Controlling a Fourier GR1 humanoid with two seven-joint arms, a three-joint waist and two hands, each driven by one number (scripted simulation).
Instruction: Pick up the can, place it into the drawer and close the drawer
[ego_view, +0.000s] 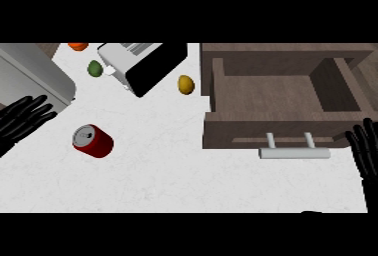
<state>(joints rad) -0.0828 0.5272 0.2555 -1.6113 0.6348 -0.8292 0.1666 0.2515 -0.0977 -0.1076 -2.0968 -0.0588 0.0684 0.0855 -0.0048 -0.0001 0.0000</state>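
Here, both hands rest with fingers released; bring your left hand (22, 122) around the red can (93, 141), toward the open drawer (277, 95).

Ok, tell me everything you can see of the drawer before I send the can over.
The drawer sits at the upper right, pulled open, its inside bare. It looks like dark brown wood: four walls around a flat floor, with a front panel facing the robot. A pale grey bar handle stands off that panel on two short posts. Nothing lies inside. The right hand, fingers straight, rests beside the front's right end; whether it touches is unclear. The red can lies well apart, to the left.
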